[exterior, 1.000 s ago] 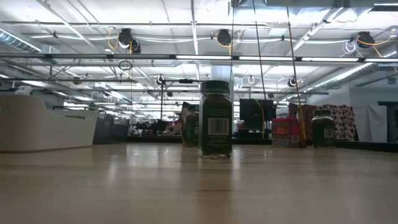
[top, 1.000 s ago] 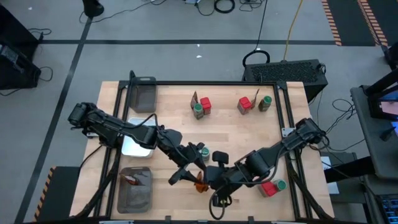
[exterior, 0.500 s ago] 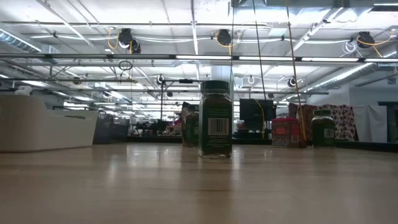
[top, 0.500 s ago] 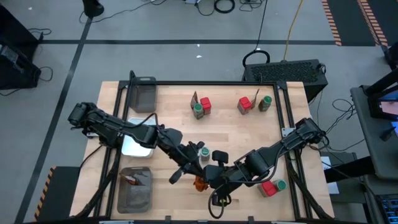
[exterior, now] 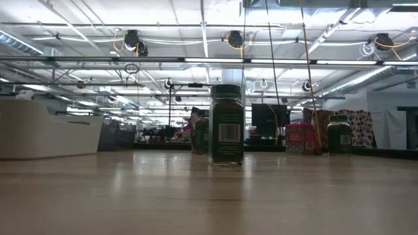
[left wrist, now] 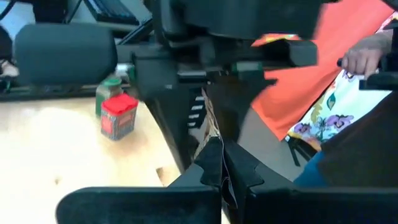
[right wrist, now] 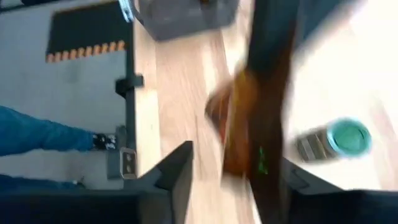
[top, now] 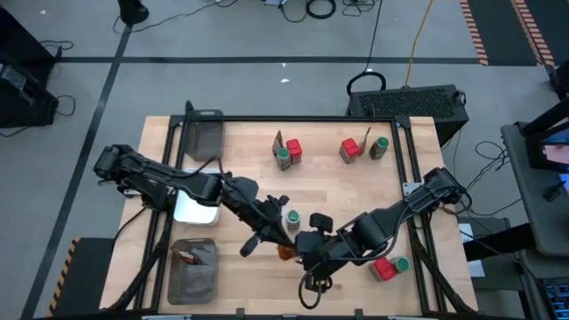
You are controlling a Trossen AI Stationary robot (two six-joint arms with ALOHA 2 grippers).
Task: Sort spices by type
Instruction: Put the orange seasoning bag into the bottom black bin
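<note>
- High view: both arms meet just front of the lone jar at mid-table. The left gripper and right gripper crowd an orange-brown sachet between them. Who grips it? Cannot tell from here. Behind the jar, at the far side: a jar and red box with a sachet, then another such trio. Right of the jar, near the front edge, a red box with a jar. Left of it, the white dish and a mesh tray holding a sachet.
- Low view: the jar stands upright, dead centre; a red box and another jar are well behind it, to its right.
- Left wrist view: the left fingers are pinched narrow on a dark edge, with the other arm's gripper close ahead; a red box sits beyond with a jar touching it.
- Right wrist view: blurred; the sachet sits between the right fingers, beside the jar. They are opening, not clamping it.
</note>
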